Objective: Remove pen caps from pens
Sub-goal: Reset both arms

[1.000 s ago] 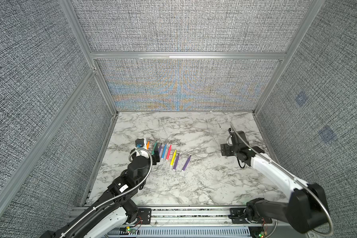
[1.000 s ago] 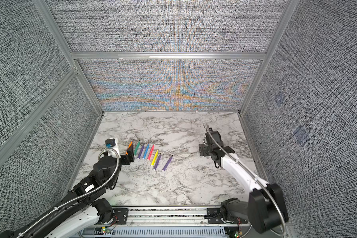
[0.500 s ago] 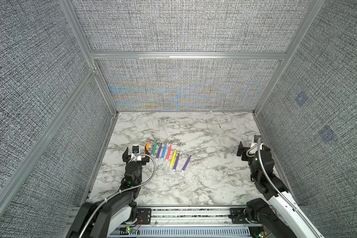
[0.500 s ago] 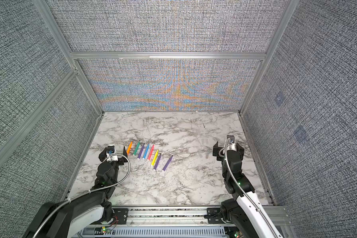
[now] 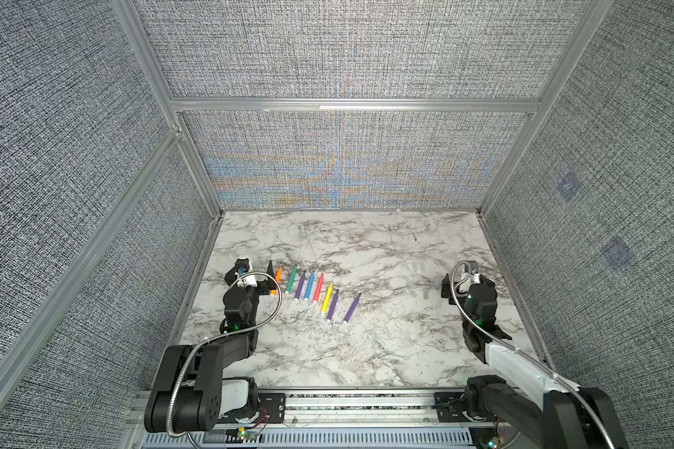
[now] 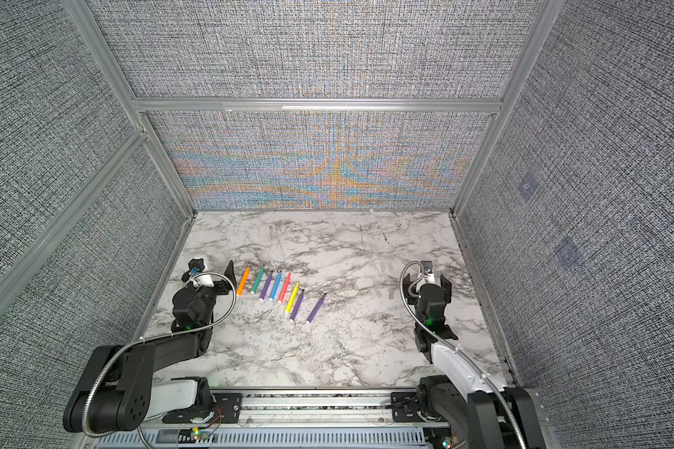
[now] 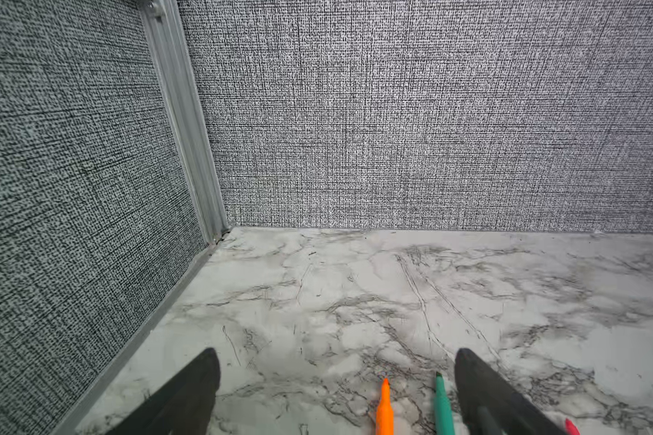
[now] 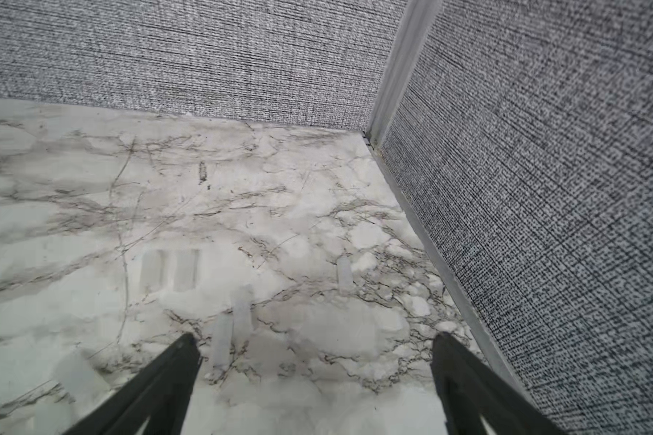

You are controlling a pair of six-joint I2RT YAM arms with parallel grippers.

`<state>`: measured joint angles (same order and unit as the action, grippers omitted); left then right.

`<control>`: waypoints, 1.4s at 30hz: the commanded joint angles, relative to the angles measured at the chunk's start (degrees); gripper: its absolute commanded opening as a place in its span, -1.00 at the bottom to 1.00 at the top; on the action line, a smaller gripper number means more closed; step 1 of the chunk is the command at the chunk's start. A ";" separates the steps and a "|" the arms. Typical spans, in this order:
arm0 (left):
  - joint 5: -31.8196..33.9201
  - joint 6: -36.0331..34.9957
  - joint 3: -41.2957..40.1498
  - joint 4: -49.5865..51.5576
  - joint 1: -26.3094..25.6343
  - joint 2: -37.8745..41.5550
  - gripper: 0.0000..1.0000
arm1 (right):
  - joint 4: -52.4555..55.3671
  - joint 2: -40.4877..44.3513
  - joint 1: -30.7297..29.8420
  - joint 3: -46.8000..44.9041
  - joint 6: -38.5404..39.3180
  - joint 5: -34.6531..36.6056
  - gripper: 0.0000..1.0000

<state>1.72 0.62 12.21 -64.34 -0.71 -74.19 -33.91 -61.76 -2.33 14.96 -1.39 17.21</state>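
Several pens lie side by side on the marble left of centre in both top views: orange [image 5: 277, 280], green [image 5: 291, 279], purple, blue [image 5: 309, 285], red [image 5: 318, 287], yellow [image 5: 327, 297] and two more purple [image 6: 316, 308]. My left gripper [image 5: 251, 272] [image 6: 209, 272] stands open and empty just left of the orange pen. In the left wrist view the bare tips of the orange pen [image 7: 385, 406] and the green pen [image 7: 442, 406] lie between its fingers. Several clear pen caps [image 8: 242, 309] [image 5: 419, 268] lie loose ahead of my open, empty right gripper [image 8: 316, 339] [image 5: 468, 280].
Grey fabric walls with aluminium posts [image 7: 189, 124] close in the marble table [image 5: 366, 350] on three sides. The left arm is near the left wall, the right arm near the right wall [image 8: 543, 226]. A metal rail [image 5: 366, 400] runs along the front edge.
Both arms have moved outward to the side walls. The right gripper has left the middle right of the table. Both grippers stayed open.
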 commanded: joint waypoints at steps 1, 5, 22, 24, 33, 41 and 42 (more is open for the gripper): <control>-1.58 0.36 0.13 -0.77 0.09 0.10 0.94 | -8.54 -2.82 2.28 -0.54 -3.61 -8.18 0.97; -1.63 0.39 0.01 -0.95 0.09 0.18 0.94 | -18.00 -10.33 2.85 -1.90 -2.93 -14.45 0.91; -1.72 0.33 -0.07 -0.99 0.08 0.19 0.94 | -23.77 -25.54 2.66 3.12 0.28 -16.77 0.98; -1.72 0.30 0.00 -0.94 0.03 0.19 0.94 | -20.51 -24.54 2.36 4.39 1.59 -18.45 0.98; -2.24 0.05 0.14 -0.74 0.01 0.19 0.94 | -26.47 -24.64 2.26 1.28 1.05 -17.21 0.98; -2.24 0.04 0.14 -0.62 0.06 0.19 0.94 | -22.57 -25.07 3.43 3.49 1.10 -20.77 0.98; -2.24 0.07 0.11 -0.85 0.00 0.19 0.94 | -23.33 -25.22 3.47 3.25 1.12 -20.81 0.98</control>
<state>-0.23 0.64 12.08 -64.34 -0.71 -74.17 -56.82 -86.98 1.13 17.96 -0.21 -2.28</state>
